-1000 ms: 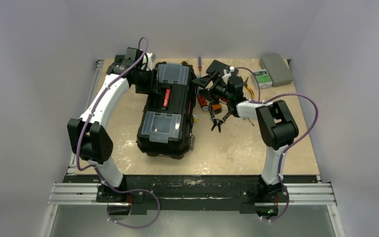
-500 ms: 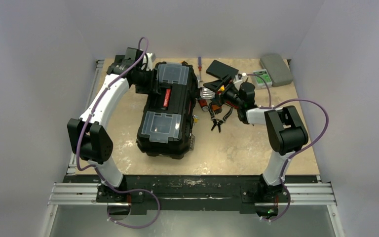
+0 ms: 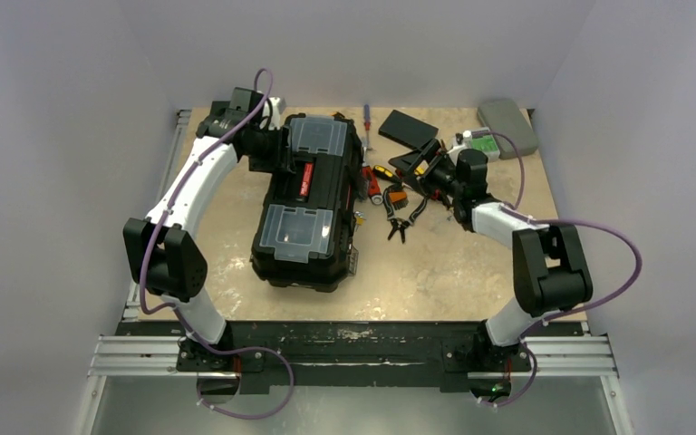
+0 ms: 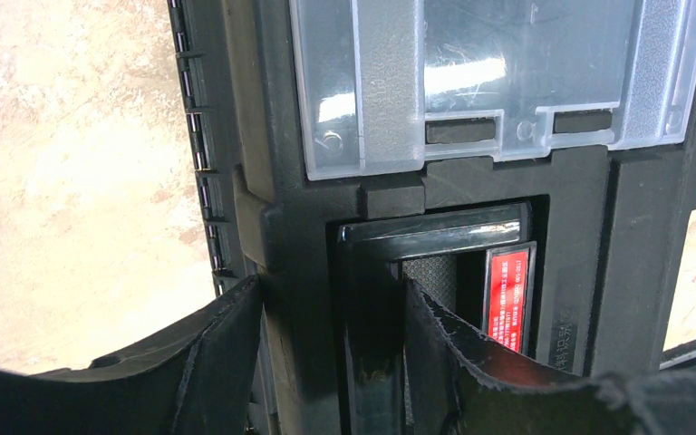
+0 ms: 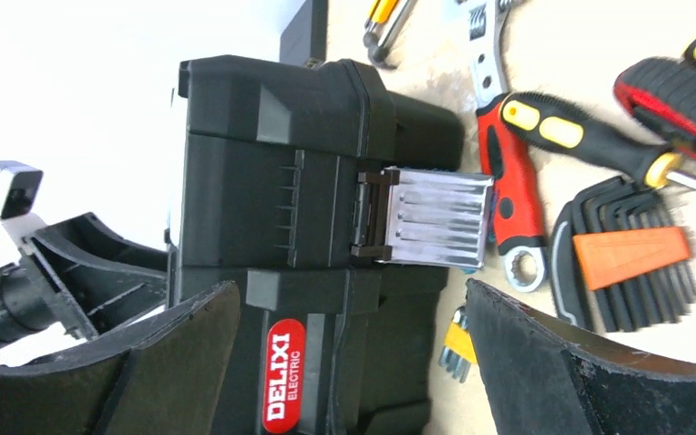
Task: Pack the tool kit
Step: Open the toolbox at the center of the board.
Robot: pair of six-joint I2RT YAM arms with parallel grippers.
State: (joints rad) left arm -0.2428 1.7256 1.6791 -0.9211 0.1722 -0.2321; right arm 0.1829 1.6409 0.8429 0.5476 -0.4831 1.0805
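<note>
The tool kit (image 3: pixel 306 201) is a black toolbox with its lid down, lying left of the table's middle. My left gripper (image 3: pixel 276 152) is shut on the lid's far-left edge beside the red-marked handle (image 4: pixel 506 294); one finger (image 4: pixel 213 362) is outside the wall and the other stands in the handle recess. My right gripper (image 3: pixel 419 167) hangs open to the right of the box, above the loose tools, with nothing between its fingers. In the right wrist view, the box's side wall (image 5: pixel 281 181) shows a metal latch (image 5: pixel 435 219) and a red label (image 5: pixel 283 373).
Beside the box lie a red wrench (image 5: pixel 512 195), a black-and-yellow screwdriver (image 5: pixel 589 136), hex keys in an orange holder (image 5: pixel 630 258) and pliers (image 3: pixel 400 223). A flat black box (image 3: pixel 408 127), a green item (image 3: pixel 482 142) and a grey case (image 3: pixel 507 127) sit at the back right.
My right arm has drawn back to the right, away from the box's side, and its jaws have spread wider. The left arm and the box have not moved.
</note>
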